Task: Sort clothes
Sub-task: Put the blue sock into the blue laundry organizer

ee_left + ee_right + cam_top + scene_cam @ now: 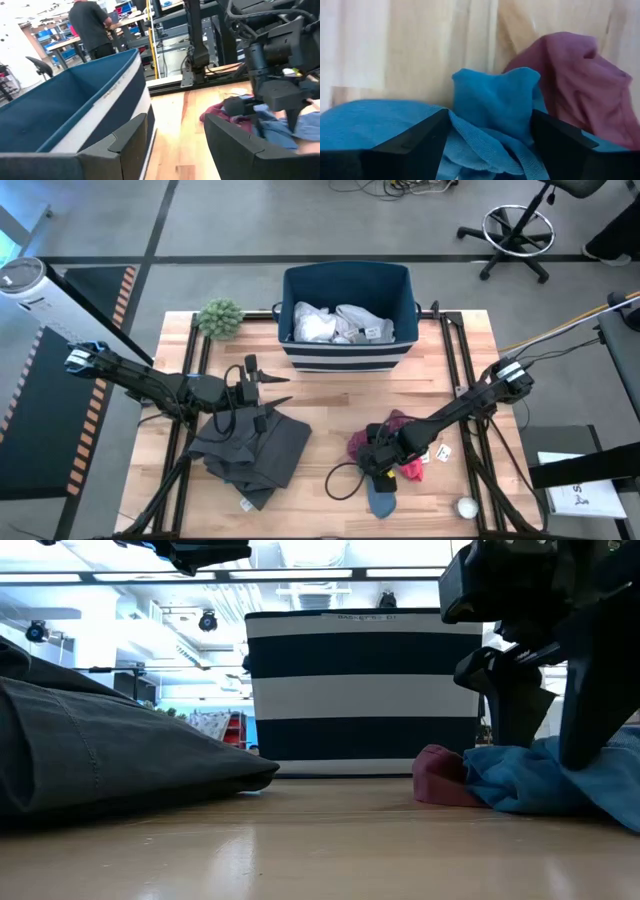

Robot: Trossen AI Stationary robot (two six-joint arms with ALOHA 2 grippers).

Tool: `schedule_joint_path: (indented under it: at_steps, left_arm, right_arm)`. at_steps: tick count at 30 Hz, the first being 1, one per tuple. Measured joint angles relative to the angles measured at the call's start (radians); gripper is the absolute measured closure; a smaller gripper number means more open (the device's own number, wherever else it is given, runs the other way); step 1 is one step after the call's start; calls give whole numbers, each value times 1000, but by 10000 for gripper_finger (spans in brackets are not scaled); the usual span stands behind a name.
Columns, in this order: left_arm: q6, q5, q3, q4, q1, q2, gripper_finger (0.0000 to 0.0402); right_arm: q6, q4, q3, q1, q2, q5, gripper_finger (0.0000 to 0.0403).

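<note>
My right gripper (378, 463) points down into a pile at the table's near right: a turquoise-blue garment (492, 100), a maroon garment (580, 75) and a pink sock (412, 472). Its open fingers straddle a raised fold of the turquoise cloth. My left gripper (283, 388) is open and empty, held above the table left of centre, over the far edge of the dark grey garment (250, 450), which lies flat on the table. White clothes (340, 325) lie in the navy striped bin (347, 358). My right gripper comes from above, pointing down, with one finger (420, 145) on each side of a bunched-up fold of the turquoise garment (495, 90). The cloth rises between the fingers and lies against their inner sides. The garment rests on the table, slack.
The striped bin stands at the table's far middle. A green fuzzy ball plant (220, 317) sits at the far left. A small white round object (468, 506) lies near the front right. A black cable loops (345, 480) beside the pile. Bare wood lies between the two clothes piles.
</note>
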Motion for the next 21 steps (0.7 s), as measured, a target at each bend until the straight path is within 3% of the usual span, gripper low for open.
schedule_joint_path:
  at_steps: [4,11,21]
  left_arm:
    - [-7,-12,-1,-6,-15,1,215]
    - [-7,-17,-1,-7,-19,0,214]
    - [-7,-16,-1,-15,-22,-2,231]
  right_arm:
    - [0,-83,33,-2,39,47,204]
    - [-36,-162,109,-2,66,68,382]
    - [-88,-209,253,-2,-50,72,396]
